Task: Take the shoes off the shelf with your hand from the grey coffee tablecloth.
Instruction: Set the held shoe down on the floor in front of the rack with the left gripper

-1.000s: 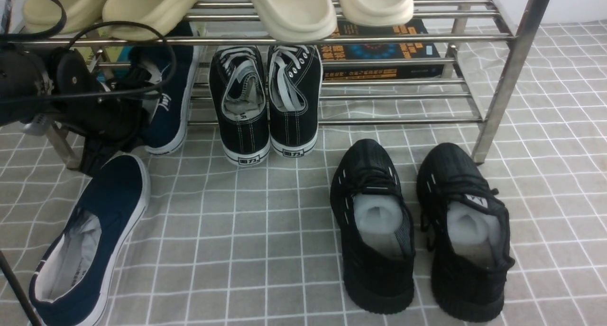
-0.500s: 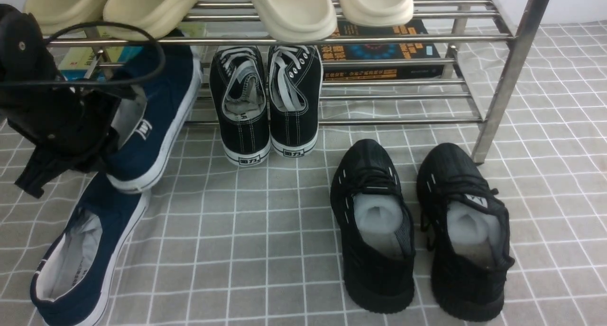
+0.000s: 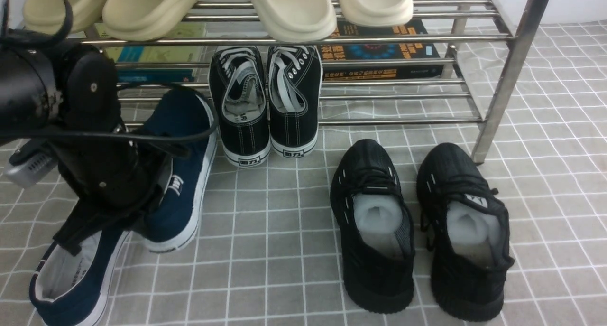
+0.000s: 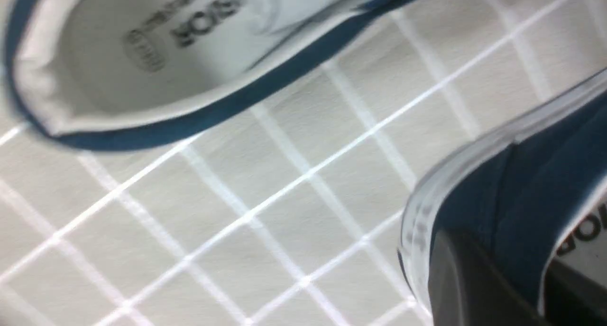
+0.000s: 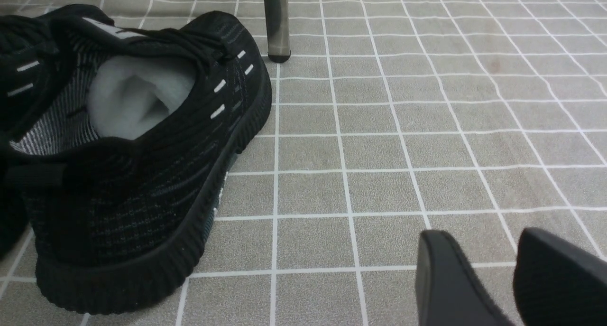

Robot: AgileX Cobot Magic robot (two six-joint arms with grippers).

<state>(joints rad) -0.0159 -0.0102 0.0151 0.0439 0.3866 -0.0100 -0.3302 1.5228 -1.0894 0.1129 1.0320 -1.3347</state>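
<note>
**Left end of the shelf [image 3: 502,79], lower tier now vacated.** My left gripper [image 3: 151,174] is pinched on the heel wall of the second navy shoe [image 3: 185,174]. The left wrist view shows one dark finger [image 4: 469,283] pressed against the outside of that wall.

A second ago this shoe lay on the lower tier at the shelf's left end. It now hangs in front of the shelf, heel low and toe tilted up toward the lower front tube. I cannot tell whether the heel already touches the grey tablecloth [image 3: 265,221].

The first navy shoe [image 3: 71,278] lies on the tablecloth further out from the shelf's left end, just beside the held one, with its white lining facing up.

My right gripper [image 5: 498,288] is spread and carries nothing. It hovers low over the tablecloth in front of the shelf's right front leg [image 5: 277,22].

The black lace-up sneakers [image 3: 263,103] sit at the middle of the lower tier. The black knit trainers [image 3: 417,231] stand on the tablecloth before the shelf's right half.

*Reading:* both navy shoes are off the shelf, so I judge the task nearly complete. What remains is to set the held shoe flat and release it without nudging its mate.
</note>
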